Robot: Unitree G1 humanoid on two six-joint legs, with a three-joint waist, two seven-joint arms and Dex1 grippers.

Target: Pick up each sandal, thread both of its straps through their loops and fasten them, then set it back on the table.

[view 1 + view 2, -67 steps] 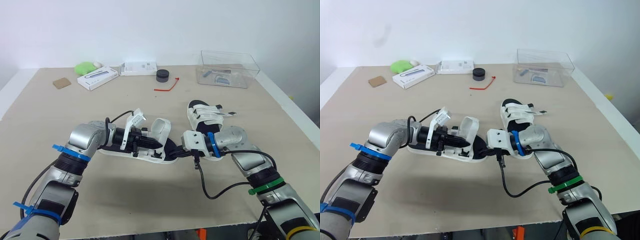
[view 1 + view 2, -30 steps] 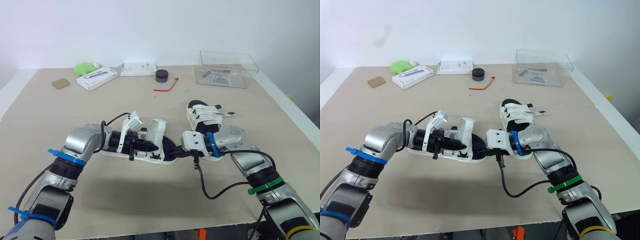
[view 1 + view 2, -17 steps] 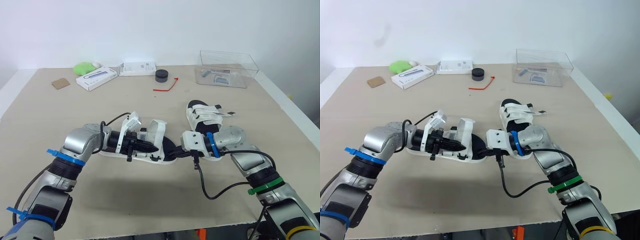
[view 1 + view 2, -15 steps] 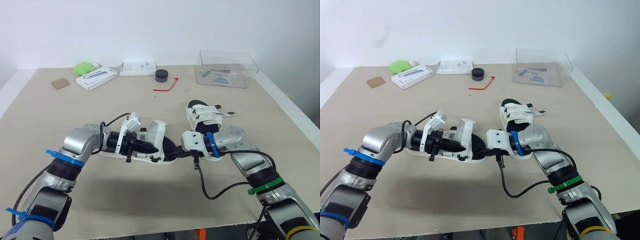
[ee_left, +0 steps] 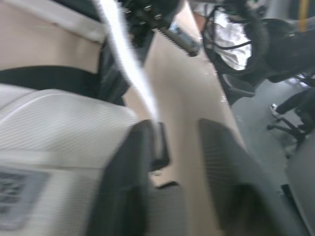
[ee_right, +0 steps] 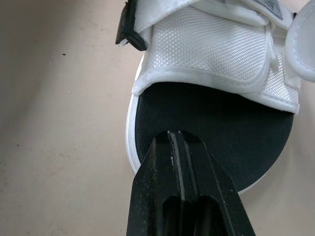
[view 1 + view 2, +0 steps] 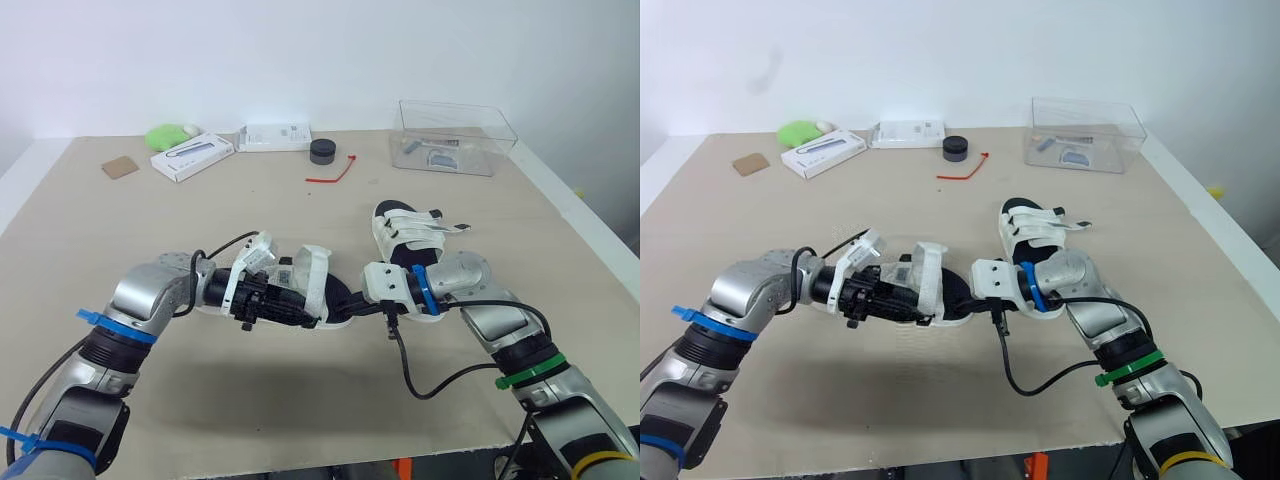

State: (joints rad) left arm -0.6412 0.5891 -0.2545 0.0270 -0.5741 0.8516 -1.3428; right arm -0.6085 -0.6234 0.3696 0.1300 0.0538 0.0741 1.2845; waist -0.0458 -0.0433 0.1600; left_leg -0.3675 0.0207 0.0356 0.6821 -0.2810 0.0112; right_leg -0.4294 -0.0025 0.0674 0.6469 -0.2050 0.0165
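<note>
Two sandals are out on the pale beige tabletop (image 7: pixel 250 400). The nearer white mesh sandal with a black footbed (image 7: pixel 312 265) lies across the middle of the table between the two arms. Its wide white strap (image 7: pixel 927 272) stands up off the sole, not fastened.

The left gripper (image 7: pixel 306 317) comes in from nine o'clock and sits right against that strap. In the left wrist view its two black fingers (image 5: pixel 224 172) stand apart, with the strap's thin edge and a small black loop (image 5: pixel 160 152) close to one of them.

The right gripper (image 6: pixel 176 135) reaches in from three o'clock. Its fingers are pressed together, the tips over the black footbed at the sandal's rounded end, though I cannot tell if they touch it.

The second white sandal (image 7: pixel 405 225) lies at about two o'clock from the first, flat on the table, its straps folded across it.

Along the far edge, from eleven to one o'clock:
- a green lump (image 7: pixel 172 134)
- a brown cardboard square (image 7: pixel 120 167)
- two flat white boxes (image 7: pixel 195 157)
- a small black round puck (image 7: pixel 322 151)
- a red zip tie (image 7: pixel 333 175)
- a clear plastic box (image 7: pixel 455 135)
</note>
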